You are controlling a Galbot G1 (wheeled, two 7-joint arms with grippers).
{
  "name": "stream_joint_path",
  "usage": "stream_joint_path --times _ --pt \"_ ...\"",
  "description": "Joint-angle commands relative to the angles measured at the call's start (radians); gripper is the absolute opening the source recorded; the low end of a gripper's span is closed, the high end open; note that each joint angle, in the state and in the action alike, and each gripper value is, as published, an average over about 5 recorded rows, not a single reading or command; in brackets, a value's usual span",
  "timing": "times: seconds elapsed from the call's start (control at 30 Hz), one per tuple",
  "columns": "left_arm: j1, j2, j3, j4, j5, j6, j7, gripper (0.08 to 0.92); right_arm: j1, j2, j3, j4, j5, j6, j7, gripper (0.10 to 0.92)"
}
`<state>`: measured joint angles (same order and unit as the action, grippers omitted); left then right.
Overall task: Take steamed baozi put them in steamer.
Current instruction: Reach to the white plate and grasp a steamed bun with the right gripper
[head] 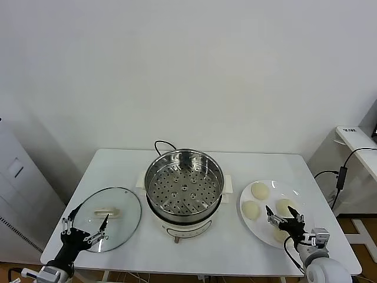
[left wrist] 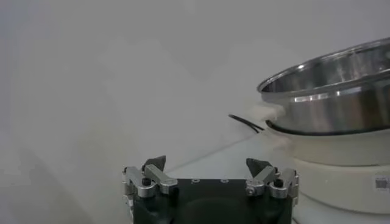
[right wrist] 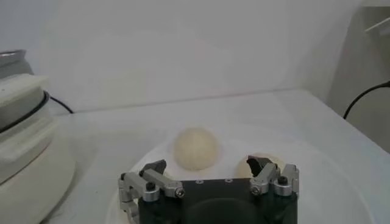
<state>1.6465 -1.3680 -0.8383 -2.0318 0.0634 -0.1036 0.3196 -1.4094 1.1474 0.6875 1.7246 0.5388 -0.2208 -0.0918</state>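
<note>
White table [head: 118,162] fills my forward view, and everything I'm working with sits on it. Largest on it is the steamer [head: 184,194], a shiny steel pot on a white base at the table's centre, its perforated tray [head: 184,191] bare and a black cord [head: 162,144] curling out behind it. To my left of the pot lies a round glass lid [head: 108,218] with a white handle, flat on the table. To my right is a white plate [head: 294,191] carrying the steamed baozi [head: 260,190]: I count four pale buns, one partly hidden behind my right arm. None of them is in the pot.

My right claw [head: 278,216] hangs over the near part of the plate, fingers spread wide and holding nothing; from its wrist camera I see one bun just ahead and another beside a fingertip [right wrist: 261,164]. My left claw [head: 86,224] hovers over the near edge of the lid, likewise released and empty, with the pot's wall off to one side in its wrist view.
</note>
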Motion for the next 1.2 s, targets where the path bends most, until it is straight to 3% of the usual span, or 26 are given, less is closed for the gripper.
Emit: stream_joint_path --times 0.03,0.4,0.67,0.8,1.03,1.2 --pt "0.014 -0.018 -0.002 -0.014 0.018 -0.006 0.0 0.823 -0.005 -0.016 0.004 -0.003 0.032 0.02 0.016 0.823" --pt "0.037 -0.042 0.022 0.005 0.029 -0.067 0.004 0.823 -0.053 -0.142 0.077 0.002 0.027 0.043 -0.132 0.823" --pt "0.044 -0.04 0.021 0.006 0.021 -0.083 0.003 0.823 0.059 -0.443 0.114 -0.145 -0.226 0.177 -0.51 0.823" --pt "0.033 -0.044 0.019 0.002 0.01 -0.08 0.001 0.823 0.201 -0.632 0.062 -0.23 -0.4 0.274 -0.769 0.823" --pt "0.013 -0.046 0.016 -0.007 0.006 -0.068 -0.002 0.823 0.756 -0.817 -0.468 -0.313 -0.62 0.3 -1.051 0.823" --pt "0.001 -0.041 0.013 -0.013 0.006 -0.052 -0.003 0.823 1.206 -0.789 -0.976 -0.379 -0.672 0.247 -1.113 0.823"
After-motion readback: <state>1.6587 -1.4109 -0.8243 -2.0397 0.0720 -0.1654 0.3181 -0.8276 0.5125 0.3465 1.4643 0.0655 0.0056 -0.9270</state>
